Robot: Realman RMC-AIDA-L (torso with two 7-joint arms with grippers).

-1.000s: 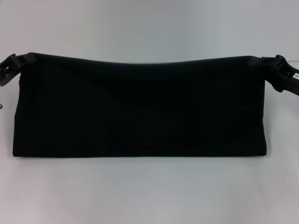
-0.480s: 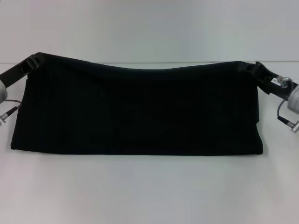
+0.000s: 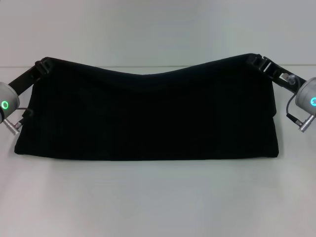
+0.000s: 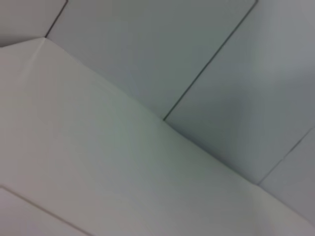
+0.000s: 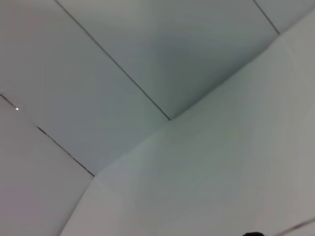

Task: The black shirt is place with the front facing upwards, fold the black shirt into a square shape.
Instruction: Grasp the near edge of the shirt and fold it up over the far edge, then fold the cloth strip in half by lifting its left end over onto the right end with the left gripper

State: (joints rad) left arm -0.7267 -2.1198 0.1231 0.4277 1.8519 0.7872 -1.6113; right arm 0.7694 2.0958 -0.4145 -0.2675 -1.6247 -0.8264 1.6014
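White desk (image 3: 158, 207) fills most of the head view, with a pale wall behind it, and the wrist views show nothing but wall panels. Across the middle of the frame hangs the shirt (image 3: 148, 118), already folded to a long black band, its lower edge on the desk. The left gripper (image 3: 42, 66), upper left, is pinched closed on that top corner, and the right gripper (image 3: 259, 61), upper right, is clamped on the other one. The top edge sags between them, so I'd guess it's light, floppy cloth with zero stiffness. It'll droop and slide wherever it's unsupported. Best hold looks like the outer corners, catching all layers at once, kept taut and level.
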